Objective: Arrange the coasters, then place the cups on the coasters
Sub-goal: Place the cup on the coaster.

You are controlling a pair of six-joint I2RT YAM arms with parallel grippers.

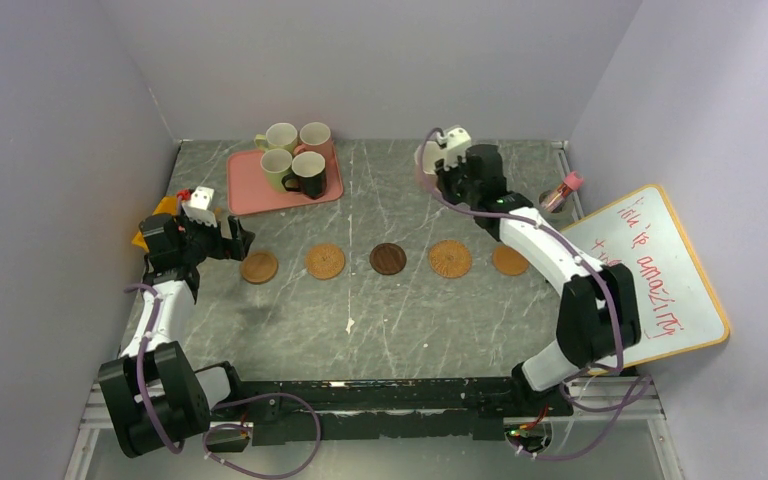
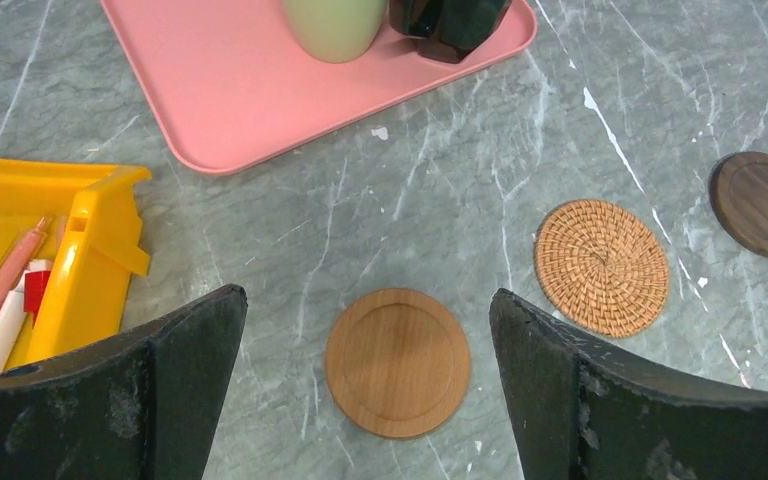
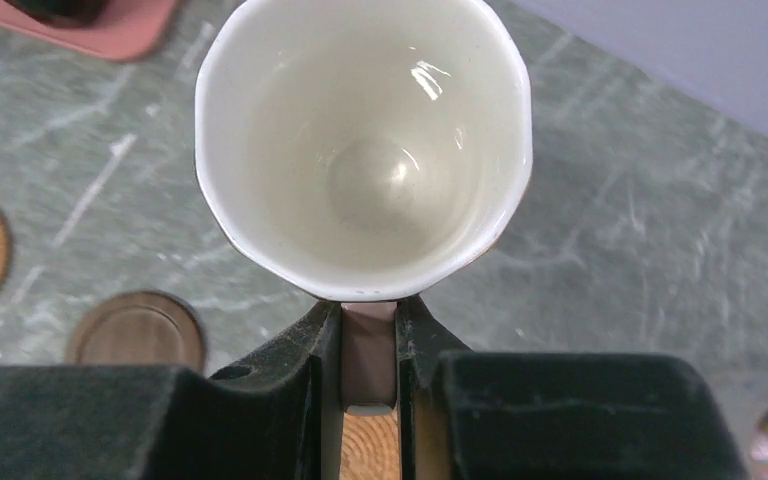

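Right tool (image 3: 370, 320) pinching pink cup (image 3: 365, 140) by handle, cup upright; left tool (image 2: 368, 300) spread wide over smooth tan coaster (image 2: 397, 362) on desk (image 2: 410, 200).

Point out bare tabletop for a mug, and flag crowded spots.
Free: the grey marble table between the row of five round brown coasters and the arm bases; also between the flat pink tray and the pink ceramic mug in the right gripper. Crowded: the tray, with four mugs.
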